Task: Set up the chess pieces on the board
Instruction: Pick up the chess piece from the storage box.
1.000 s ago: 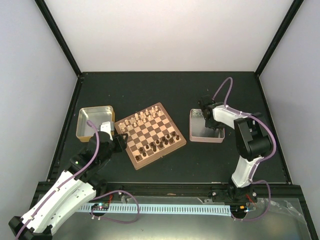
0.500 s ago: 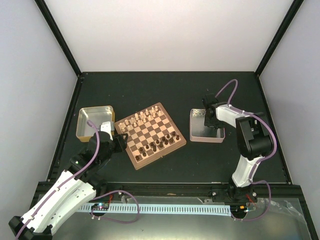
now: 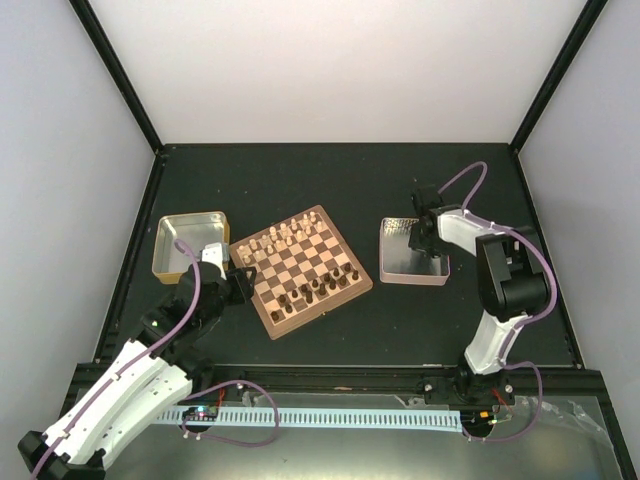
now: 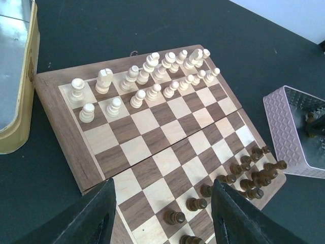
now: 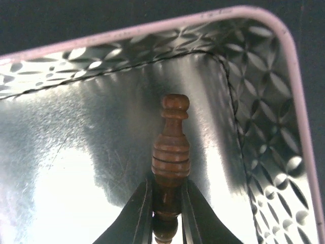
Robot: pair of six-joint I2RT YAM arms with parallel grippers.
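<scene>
The board [image 3: 302,264] lies at mid-table, with cream chess pieces [image 3: 275,240] along its far-left side and dark chess pieces [image 3: 315,288] along its near-right side. In the left wrist view the cream pieces [image 4: 152,76] fill two rows, and several dark ones [image 4: 244,178] stand at the lower right. My left gripper [image 4: 162,182] hangs open over the board's [image 4: 152,122] near-left edge, holding nothing. My right gripper [image 5: 167,185] is down inside the pinkish tin [image 5: 152,25], shut on a dark brown turned piece [image 5: 171,152].
A gold-sided tin [image 3: 190,218] sits left of the board, close to my left gripper [image 3: 243,280]. The pinkish tin [image 3: 412,280] stands right of the board, with my right gripper [image 3: 420,240] in it. Black frame rails border the dark table.
My right gripper has shifted a little inside the pinkish tin and closed on the dark piece. The left arm has not moved.
</scene>
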